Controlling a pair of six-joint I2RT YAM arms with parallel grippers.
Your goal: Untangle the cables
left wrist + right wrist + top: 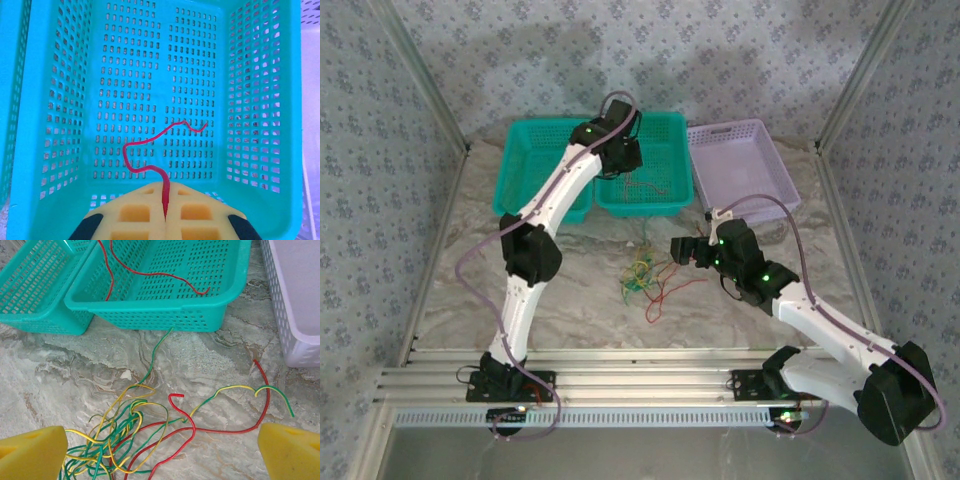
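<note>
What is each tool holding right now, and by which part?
Left tool pinches a red cable partway along, over the teal basket. Right tool is open, holding nothing.

Red, green and yellow cables (120, 440) spread across a table (215, 355) marbled in grey and beige, near teal baskets (150, 302) patterned with gridded perforations and a pale lilac basket (300, 300). A single red cable (150, 145) shows against teal mesh at the yellow pads of the left gripper (166, 202). The white-and-black arms (560, 190) stand before walls (720, 60) of blue-grey floral print.
</note>
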